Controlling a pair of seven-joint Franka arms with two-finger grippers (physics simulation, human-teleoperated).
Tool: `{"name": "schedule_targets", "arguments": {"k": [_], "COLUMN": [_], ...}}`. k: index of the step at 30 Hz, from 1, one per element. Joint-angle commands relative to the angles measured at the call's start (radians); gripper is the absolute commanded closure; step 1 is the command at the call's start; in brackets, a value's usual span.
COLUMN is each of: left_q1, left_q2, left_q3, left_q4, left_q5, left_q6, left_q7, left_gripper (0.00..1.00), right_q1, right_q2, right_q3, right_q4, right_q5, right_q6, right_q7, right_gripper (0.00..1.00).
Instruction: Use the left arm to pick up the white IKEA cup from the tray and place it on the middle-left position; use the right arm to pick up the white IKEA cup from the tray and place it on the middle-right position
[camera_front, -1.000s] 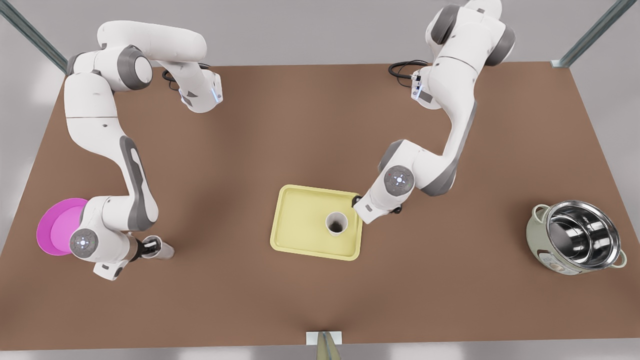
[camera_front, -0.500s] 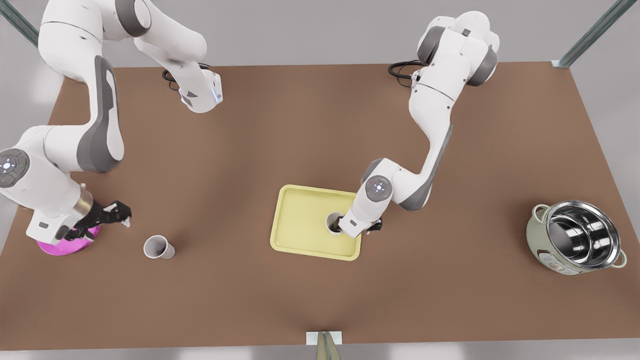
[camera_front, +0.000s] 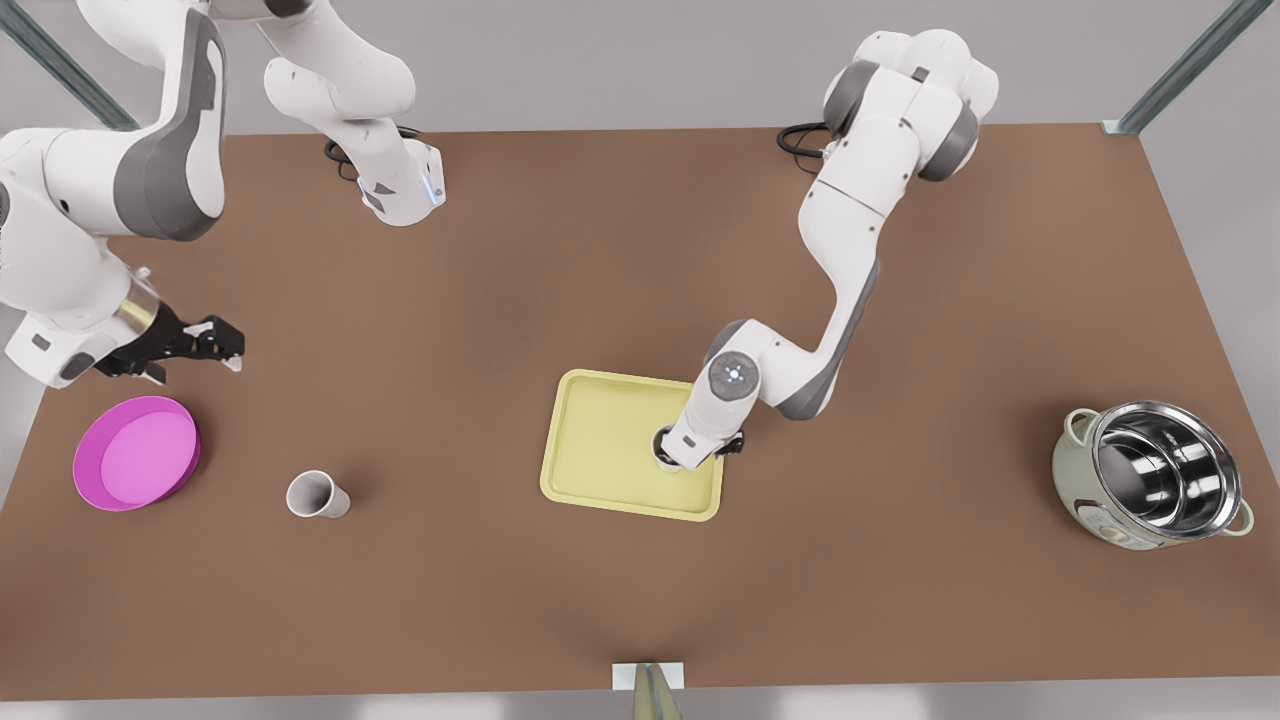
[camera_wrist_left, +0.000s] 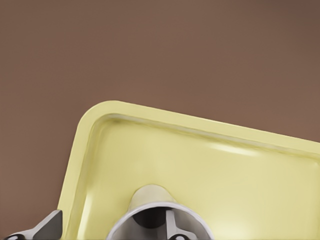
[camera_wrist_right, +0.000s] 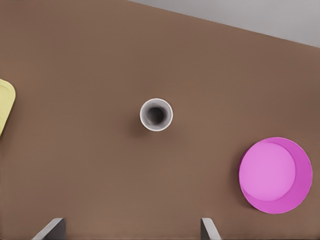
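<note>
White, tapered cup (camera_front: 664, 449) stands upright in lower right of yellow tray (camera_front: 600, 450), left gripper (camera_front: 672, 455) straddling its rim, unclosed. Right gripper (camera_front: 215, 341) spread, upper left, above second cup (camera_front: 316, 494).

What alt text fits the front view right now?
Brown table from above: the left gripper, open, is down at a white cup on the yellow tray at centre. The right gripper hovers open at the front view's left, beyond a magenta plate and a second white cup upright on the tabletop; a steel pot sits at the front view's right.
</note>
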Motion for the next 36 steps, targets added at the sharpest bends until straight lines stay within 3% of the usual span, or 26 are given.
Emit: {"name": "schedule_targets", "arguments": {"k": [1, 7, 10, 15, 18, 21, 24, 28, 31, 36], "left_q1": [-0.002, -0.007, -0.012, -0.010, -0.009, 0.019, 0.212, 0.352, 0.426, 0.450], "left_q2": [0.003, 0.000, -0.002, -0.008, -0.011, -0.034, -0.149, -0.152, -0.134, -0.108], "left_q3": [0.000, 0.000, 0.000, 0.001, 0.003, 0.008, -0.003, 0.000, 0.001, 0.018], "left_q4": [0.001, 0.009, 0.010, 0.010, 0.012, 0.027, 0.015, 0.009, -0.053, -0.059], "left_q5": [0.002, 0.001, 0.001, 0.001, -0.002, -0.005, -0.013, -0.010, -0.002, 0.065], "left_q6": [0.006, 0.003, -0.001, -0.012, -0.015, -0.102, -0.222, -0.248, -0.067, 0.039], "left_q7": [-0.075, -0.101, -0.118, -0.123, -0.124, -0.114, 0.191, 0.420, 0.541, 0.581], "left_gripper": [0.00, 0.51, 0.65, 0.69, 0.86, 0.86, 0.85, 0.85, 0.85, 0.84], "right_q1": [0.009, 0.011, 0.012, 0.011, 0.011, 0.011, 0.011, 0.011, 0.011, 0.011], "right_q2": [0.012, 0.054, 0.055, 0.067, 0.073, 0.073, 0.073, 0.073, 0.073, 0.073], "right_q3": [-0.002, -0.002, 0.001, 0.001, 0.000, -0.002, -0.002, -0.004, -0.004, -0.002], "right_q4": [0.002, 0.039, 0.041, 0.041, 0.048, 0.050, 0.050, 0.050, 0.050, 0.050], "right_q5": [0.006, 0.003, 0.003, 0.003, 0.003, 0.003, 0.003, 0.003, 0.003, 0.003], "right_q6": [-0.010, -0.011, -0.013, -0.024, -0.024, -0.022, -0.019, -0.015, -0.015, -0.013], "right_q7": [0.126, 0.129, 0.151, 0.143, 0.137, 0.137, 0.137, 0.137, 0.137, 0.137], "right_gripper": [0.00, 0.00, 0.00, 0.00, 0.00, 0.00, 0.00, 0.00, 0.00, 0.00]}}
